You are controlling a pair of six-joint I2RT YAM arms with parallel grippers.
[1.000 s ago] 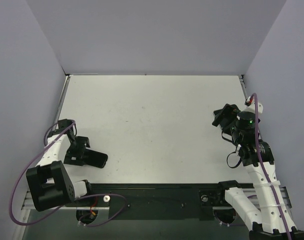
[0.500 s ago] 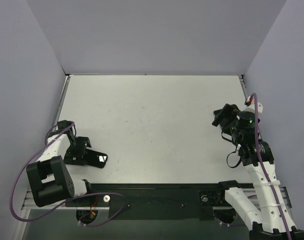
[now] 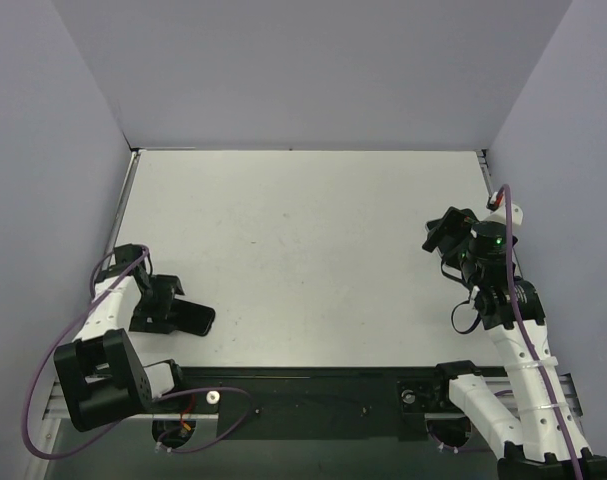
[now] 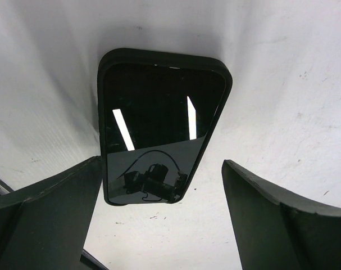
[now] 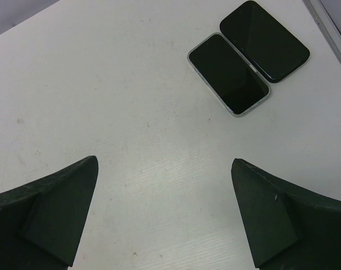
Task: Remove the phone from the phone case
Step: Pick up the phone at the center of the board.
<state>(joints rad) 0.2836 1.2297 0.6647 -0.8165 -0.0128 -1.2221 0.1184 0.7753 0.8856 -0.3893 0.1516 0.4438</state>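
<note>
A phone in a black case (image 4: 159, 118) lies screen up on the white table, and its glass reflects the wrist. It shows in the top view (image 3: 191, 318) at the near left. My left gripper (image 4: 162, 169) is open just over the phone's near end, with one finger (image 4: 52, 202) close beside its left edge and the other finger (image 4: 271, 208) well clear on the right. In the top view the left gripper (image 3: 163, 305) hides that end of the phone. My right gripper (image 5: 164, 163) is open and empty above bare table at the right (image 3: 438, 232).
Two more flat dark devices lie side by side in the right wrist view, one with a silver rim (image 5: 228, 74) and one all black (image 5: 264, 40), close to the table's edge (image 5: 327, 28). The top view shows them only in part. Grey walls enclose the table (image 3: 303, 260).
The left arm's elbow has shifted slightly, while its gripper stays over the phone's end. A bright glint on the phone half a second ago is gone. The right arm has barely moved.
</note>
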